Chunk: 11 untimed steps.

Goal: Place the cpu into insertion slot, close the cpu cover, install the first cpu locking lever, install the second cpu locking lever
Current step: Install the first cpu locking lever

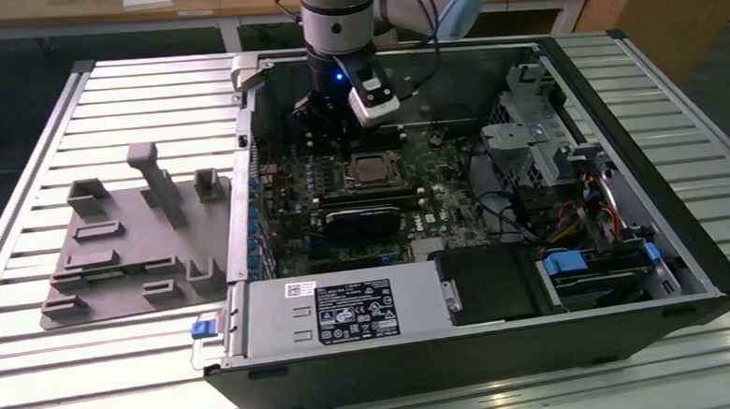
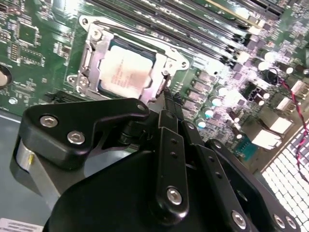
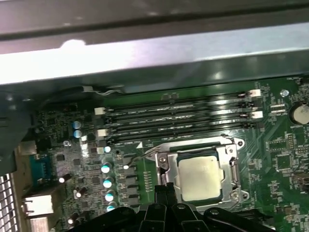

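I am looking down into an open computer case (image 1: 473, 349) lying on a slatted table (image 1: 49, 390), with the arm reaching in from the far side. The insertion slot (image 1: 369, 171) sits mid-board. In both wrist views the cpu (image 3: 200, 176) (image 2: 126, 72) lies flat inside it, silver top up, and the cpu cover (image 3: 231, 166) (image 2: 94, 53) is down around it like a frame. A thin wire lever (image 3: 193, 143) runs along the socket side nearest the memory slots (image 3: 178, 116); I cannot tell whether it is latched. My gripper (image 3: 164, 191) (image 2: 168, 99) hangs just beside the socket's edge with its fingers drawn narrow, nearly together, and nothing visible between them. I judge the chip light, stiff and fragile, best touched only at its rim. The cover is thin springy metal, and the wire lever is slick and sprung, best taken at its bent end. Room is tight: memory slots and small capacitors (image 3: 107, 169) crowd one side, a black card (image 1: 359, 223) lies nearer, and the case wall rises to the exterior view's left. The way upward is open.
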Tool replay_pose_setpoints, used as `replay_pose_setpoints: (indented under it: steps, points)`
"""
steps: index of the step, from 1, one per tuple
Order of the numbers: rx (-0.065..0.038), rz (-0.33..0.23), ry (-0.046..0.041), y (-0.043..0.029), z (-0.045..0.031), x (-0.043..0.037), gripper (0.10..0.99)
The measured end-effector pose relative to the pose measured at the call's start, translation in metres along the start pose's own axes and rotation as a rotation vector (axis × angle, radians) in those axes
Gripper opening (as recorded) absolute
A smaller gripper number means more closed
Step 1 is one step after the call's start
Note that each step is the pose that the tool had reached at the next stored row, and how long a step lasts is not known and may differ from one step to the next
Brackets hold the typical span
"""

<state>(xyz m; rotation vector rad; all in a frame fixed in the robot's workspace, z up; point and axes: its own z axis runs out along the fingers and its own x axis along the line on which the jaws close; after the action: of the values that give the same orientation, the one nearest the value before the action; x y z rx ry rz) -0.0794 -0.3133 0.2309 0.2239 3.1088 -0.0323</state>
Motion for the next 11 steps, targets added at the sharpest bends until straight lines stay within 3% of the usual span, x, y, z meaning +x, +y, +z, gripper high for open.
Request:
replay_pose_setpoints:
  steps: [11]
  points:
    - [0.0,0.0,-0.0002,-0.0029,-0.0005,0.0203,0.102]
